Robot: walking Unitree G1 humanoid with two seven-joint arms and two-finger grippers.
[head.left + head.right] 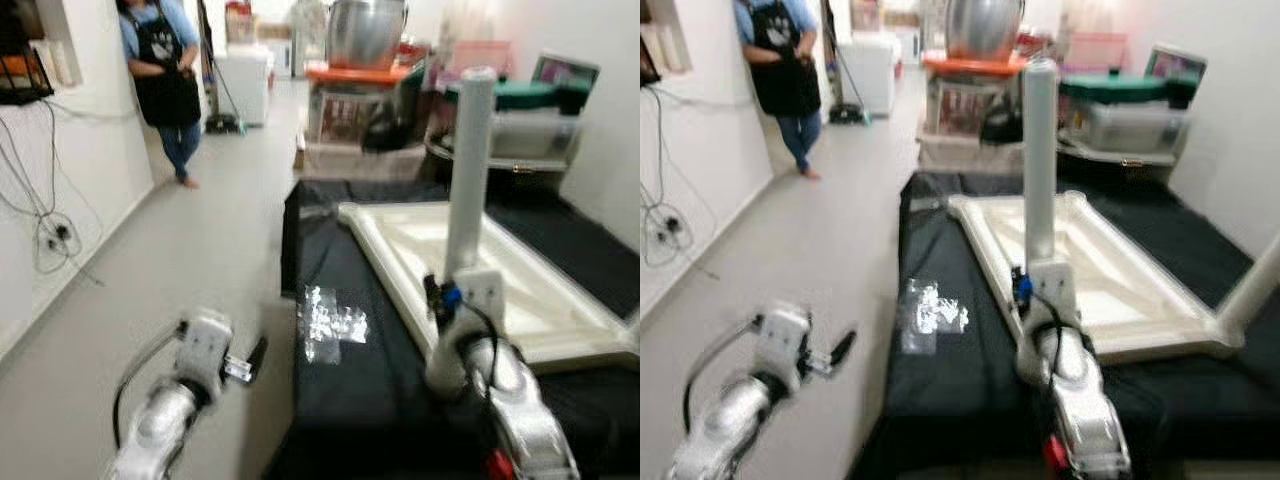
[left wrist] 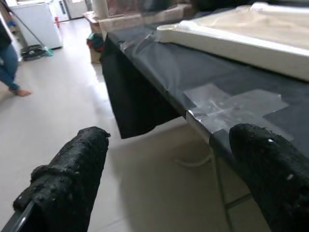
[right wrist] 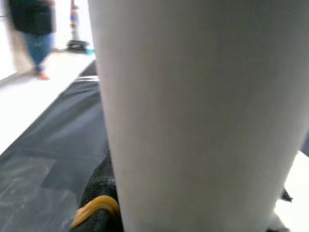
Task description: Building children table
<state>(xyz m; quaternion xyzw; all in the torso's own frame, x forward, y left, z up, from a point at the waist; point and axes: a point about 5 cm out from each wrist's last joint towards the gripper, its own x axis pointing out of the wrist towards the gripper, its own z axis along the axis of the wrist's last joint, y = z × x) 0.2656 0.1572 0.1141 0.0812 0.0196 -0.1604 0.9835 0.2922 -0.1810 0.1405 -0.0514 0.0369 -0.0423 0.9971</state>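
Right gripper (image 1: 447, 300) sits lower right of centre in the left eye view, clamped on a white table leg (image 1: 468, 170) that stands upright, its top reaching the upper third of the frame. In the right wrist view the leg (image 3: 203, 106) takes up most of the frame, with a black fingertip (image 3: 99, 193) pressed against it at lower left. The leg's lower end is at the near edge of the white tabletop (image 1: 500, 270), which lies flat, underside up with a raised rim, right of centre on a black-covered work surface (image 1: 350, 400). In the right eye view a second white leg (image 1: 1255, 285) slants up at the right edge, near the tabletop's near right corner.

Left gripper (image 1: 245, 362) hangs lower left over the grey floor (image 1: 180, 270), beside the black surface, fingers spread apart and empty; in the left wrist view both black fingers (image 2: 67, 179) stand wide apart. A patch of clear tape (image 1: 333, 322) shines on the black cover, centre frame.

Person in a black apron (image 1: 160, 70) stands upper left by the wall. Boxes and a metal pot (image 1: 365, 30) are stacked at top centre.
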